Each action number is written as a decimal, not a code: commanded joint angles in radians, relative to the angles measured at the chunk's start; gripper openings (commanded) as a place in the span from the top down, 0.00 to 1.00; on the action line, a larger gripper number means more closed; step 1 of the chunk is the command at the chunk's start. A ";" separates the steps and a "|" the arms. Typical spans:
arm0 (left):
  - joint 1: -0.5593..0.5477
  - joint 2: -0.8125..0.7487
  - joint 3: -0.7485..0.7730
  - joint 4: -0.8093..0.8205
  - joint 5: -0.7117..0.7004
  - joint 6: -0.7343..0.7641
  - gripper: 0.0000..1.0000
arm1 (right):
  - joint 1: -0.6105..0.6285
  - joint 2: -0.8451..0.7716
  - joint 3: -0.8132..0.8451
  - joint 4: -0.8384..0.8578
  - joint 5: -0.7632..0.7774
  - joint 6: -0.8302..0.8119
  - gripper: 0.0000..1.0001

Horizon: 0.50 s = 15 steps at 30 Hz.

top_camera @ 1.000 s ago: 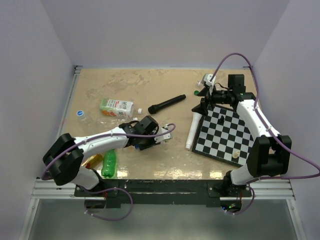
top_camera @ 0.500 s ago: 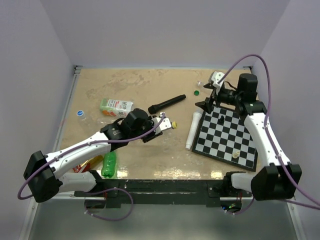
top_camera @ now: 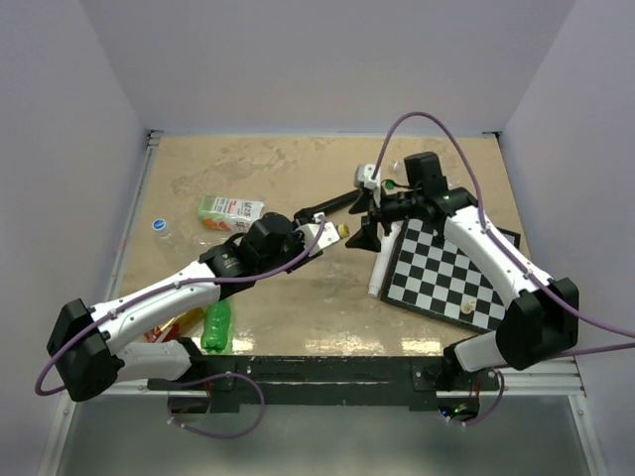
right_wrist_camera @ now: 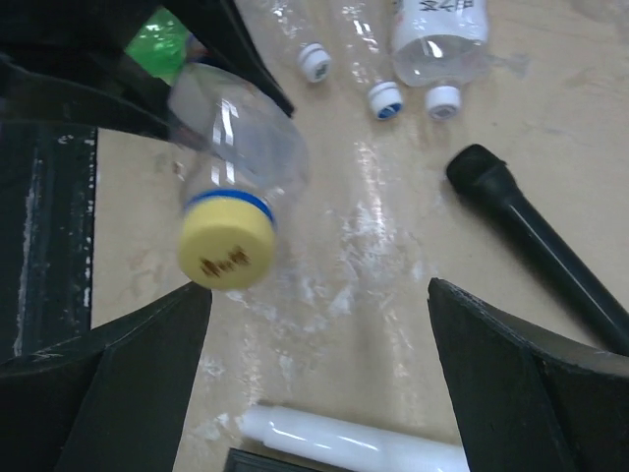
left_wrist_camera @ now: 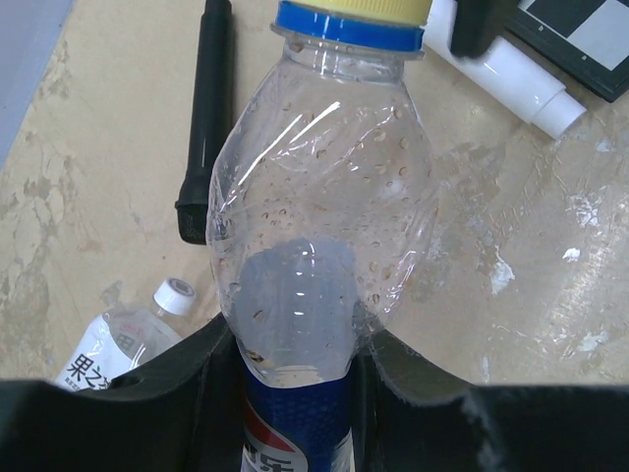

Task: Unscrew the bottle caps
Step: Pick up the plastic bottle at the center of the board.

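A: Is anything readable showing here?
B: The clear plastic bottle with the white label [left_wrist_camera: 98,359], lying on the table, is showing black Chinese characters beginning "果之".
A: And the clear crinkled plastic bottle with the blue label [left_wrist_camera: 295,428]?
B: White lettering, cropped. The round yellow plastic cap [right_wrist_camera: 226,258] is carrying dark marks, illegible.

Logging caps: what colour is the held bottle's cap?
The round plastic cap is yellow; clearest in the right wrist view.

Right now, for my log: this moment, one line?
left claw: holding Pepsi bottle | right claw: open, facing yellow cap
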 commanded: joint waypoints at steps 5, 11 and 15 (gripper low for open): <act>-0.003 0.001 -0.045 0.069 -0.001 -0.028 1.00 | 0.130 -0.052 0.011 0.031 0.064 0.069 0.10; -0.003 0.001 -0.051 0.060 -0.035 -0.029 1.00 | 0.130 -0.074 -0.003 0.022 0.069 0.056 0.17; -0.003 0.000 -0.053 0.060 -0.035 -0.029 1.00 | 0.130 -0.085 -0.006 0.023 0.064 0.050 0.25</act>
